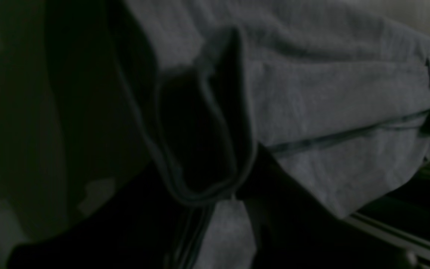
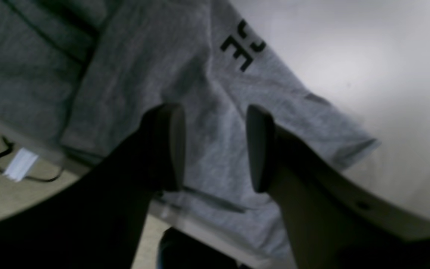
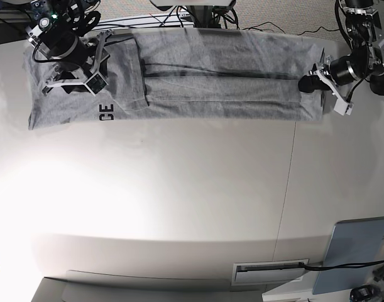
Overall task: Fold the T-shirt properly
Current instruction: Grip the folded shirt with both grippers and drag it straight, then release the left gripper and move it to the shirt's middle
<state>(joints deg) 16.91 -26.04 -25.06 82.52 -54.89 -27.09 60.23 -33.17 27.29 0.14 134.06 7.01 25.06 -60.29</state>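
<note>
The right gripper [image 3: 71, 80] is at the left side of the base view, above the left end of the T-shirt [image 3: 210, 75]. In the right wrist view its two fingers [image 2: 172, 145] stand wide apart with grey cloth seen between them, and they hold nothing. Black letters [image 3: 106, 113] show on the shirt just beside this gripper. The T-shirt lies along the far edge of the white table [image 3: 179, 207], folded into a long band. A dark seam line runs along its middle. At the right end of the band is the left gripper [image 3: 310, 83], touching the shirt's edge. The left wrist view is very dark. It shows a folded loop of grey cloth [image 1: 203, 123] close to the camera, and the gripper is pinching the cloth. A flat blue-grey panel [image 3: 358, 251] lies near the bottom right corner of the table, well apart from the shirt.
</note>
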